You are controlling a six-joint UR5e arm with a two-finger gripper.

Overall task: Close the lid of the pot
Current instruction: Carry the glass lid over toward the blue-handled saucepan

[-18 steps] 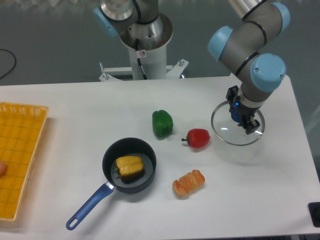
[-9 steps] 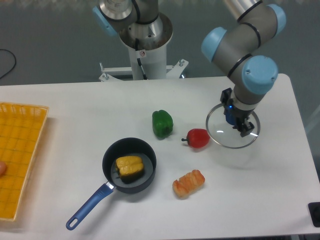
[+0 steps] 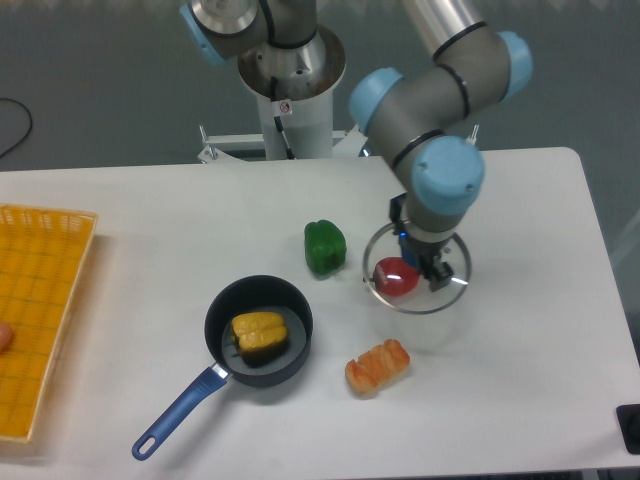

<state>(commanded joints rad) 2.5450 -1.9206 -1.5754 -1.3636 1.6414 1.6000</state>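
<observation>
One gripper (image 3: 424, 262) clamps the knob of the lid (image 3: 417, 272), held above the red pepper (image 3: 396, 277) mid-table; the pot (image 3: 259, 331), uncovered, sits nearer the front edge, containing a yellow pepper (image 3: 259, 333).

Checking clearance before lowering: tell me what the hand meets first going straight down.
Probably the red pepper: the hand holds the lid right over it. Height is unclear from this view.

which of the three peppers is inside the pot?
The yellow pepper: it sits in the pot. The green pepper stands on the table beyond it, and the red pepper shows through the lifted lid.
</observation>
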